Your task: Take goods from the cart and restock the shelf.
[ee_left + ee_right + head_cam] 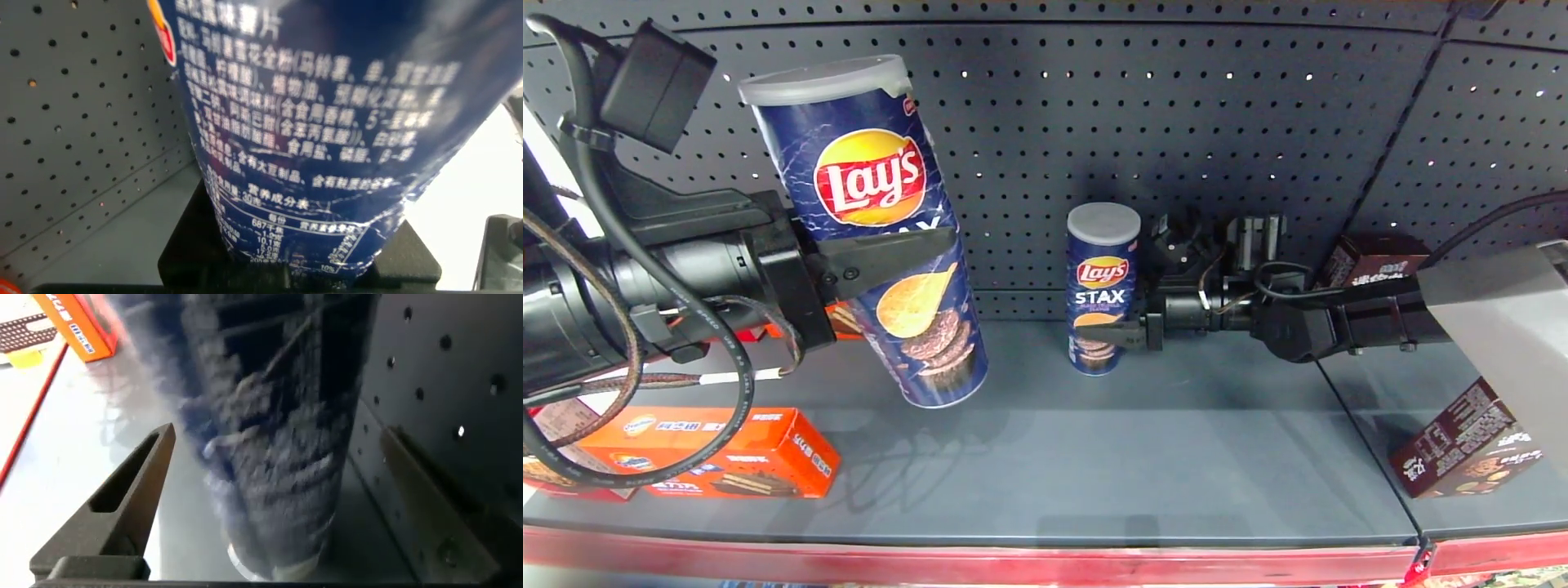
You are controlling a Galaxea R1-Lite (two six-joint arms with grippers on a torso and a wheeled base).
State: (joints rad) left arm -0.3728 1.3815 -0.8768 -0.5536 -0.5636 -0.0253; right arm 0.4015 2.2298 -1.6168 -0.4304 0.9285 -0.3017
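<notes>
Tall blue chip can with grey lid [866,220]: top cut off in left wrist view. Far finger of left gripper [923,253] hidden behind it. Small blue chip can [278,416] blurred in right wrist view, top cut off. Flat orange cardboard box [768,465] partly under black cable [743,392]. Dark brown box [1372,257] mostly behind right arm [1339,322].

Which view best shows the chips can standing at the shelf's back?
Head view: the standing can shows whole, upright, lid on. Right wrist view shows it close up and blurred. Left wrist view shows the held can instead.
</notes>
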